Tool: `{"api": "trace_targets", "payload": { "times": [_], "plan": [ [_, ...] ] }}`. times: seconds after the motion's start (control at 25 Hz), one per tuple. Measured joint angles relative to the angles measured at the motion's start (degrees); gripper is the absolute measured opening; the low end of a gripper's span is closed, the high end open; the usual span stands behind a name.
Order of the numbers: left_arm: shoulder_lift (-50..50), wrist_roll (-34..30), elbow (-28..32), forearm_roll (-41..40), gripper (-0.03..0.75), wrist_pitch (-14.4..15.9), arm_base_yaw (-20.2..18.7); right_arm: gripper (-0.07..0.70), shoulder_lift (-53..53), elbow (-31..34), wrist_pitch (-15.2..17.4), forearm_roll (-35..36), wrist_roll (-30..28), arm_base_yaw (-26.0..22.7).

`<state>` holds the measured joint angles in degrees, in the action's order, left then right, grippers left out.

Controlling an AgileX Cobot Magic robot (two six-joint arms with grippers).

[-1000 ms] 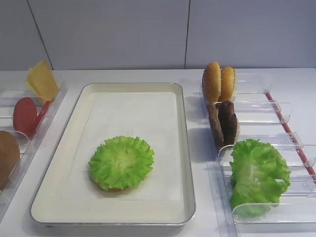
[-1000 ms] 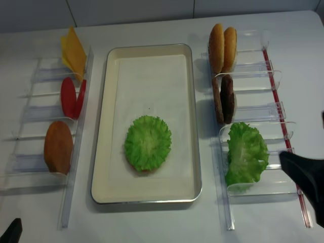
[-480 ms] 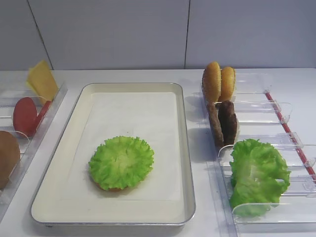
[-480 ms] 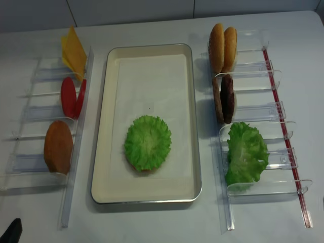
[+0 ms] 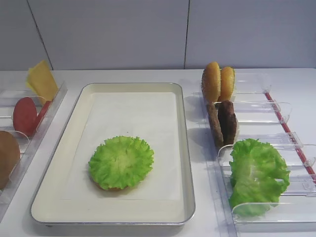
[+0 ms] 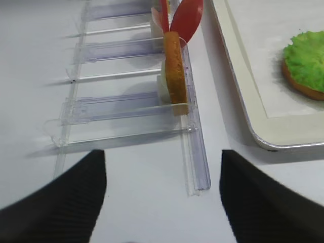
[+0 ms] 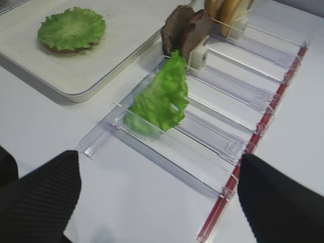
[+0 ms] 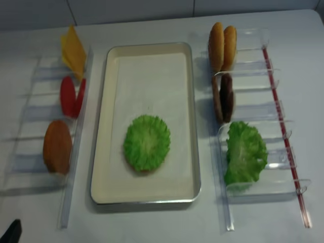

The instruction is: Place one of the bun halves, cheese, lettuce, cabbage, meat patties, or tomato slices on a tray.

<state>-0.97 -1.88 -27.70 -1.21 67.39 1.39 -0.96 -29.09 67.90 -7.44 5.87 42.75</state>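
Gone from the overhead view is the dark right arm that was reaching in at the lower right edge a second ago, while the food itself is lying just as it was. On the tray (image 5: 183,148), a ruffled lettuce leaf (image 5: 121,162) is resting flat on a bun half (image 6: 298,87) whose brown edge is peeking out beneath it, toward the near end of the white paper liner (image 5: 133,118). Standing on edge in the clear plastic bins on the right (image 5: 276,128) are two bun halves (image 5: 218,83) at the far end, two meat patties (image 5: 224,123) just behind a loose bunch of lettuce (image 5: 257,175) in the nearest compartment. In the clear plastic bins on the left (image 8: 30,152), yellow cheese slices (image 8: 73,49) are leaning at the far end, red tomato slices (image 8: 71,96) are standing in the middle and another bun half (image 8: 57,147) is sitting nearest. From its wrist camera, the right gripper (image 7: 157,202) is hanging over the bare tabletop beside the lettuce bin with its two black fingers (image 7: 40,197) spread wide and holding nothing. The left gripper (image 6: 162,202) is likewise showing its fingers (image 6: 55,202) set far apart and empty, near the bin holding the bun half and tomato slices.
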Motion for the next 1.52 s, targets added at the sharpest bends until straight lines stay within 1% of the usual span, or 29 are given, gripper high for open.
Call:
{"api": "trace_targets", "payload": {
  "times": [0.12, 0.2, 0.32, 0.72, 1.0, 1.12, 1.52],
  "plan": [
    [0.0, 0.0, 0.0, 0.0, 0.447, 0.0, 0.0, 0.605, 0.0, 1.5, -2.6, 0.5, -2.0, 0.0],
    [0.0, 0.0, 0.0, 0.0, 0.447, 0.0, 0.0, 0.579, 0.0, 2.0, -2.7, 0.2, -2.8, 0.0],
    [-0.1, 0.0, 0.0, 0.0, 0.447, 0.0, 0.0, 0.562, 0.0, 2.0, -2.7, 0.2, -3.5, 0.0],
    [-0.1, 0.0, 0.0, 0.0, 0.447, 0.0, 0.0, 0.557, 0.0, 2.0, -2.8, 1.2, -3.7, 0.0],
    [-0.1, 0.0, 0.0, 0.0, 0.443, 0.0, 0.0, 0.529, 0.0, 2.0, -2.8, 1.2, -3.7, -0.7],
    [-0.1, 0.0, 0.0, 0.0, 0.442, 0.0, 0.0, 0.509, 0.0, 2.0, -2.8, 1.2, -3.7, -4.2],
    [-0.1, 0.0, 0.0, 0.0, 0.44, 0.0, 0.0, 0.447, 0.0, 2.0, -2.8, 1.2, -3.7, -20.6]
  ]
}}
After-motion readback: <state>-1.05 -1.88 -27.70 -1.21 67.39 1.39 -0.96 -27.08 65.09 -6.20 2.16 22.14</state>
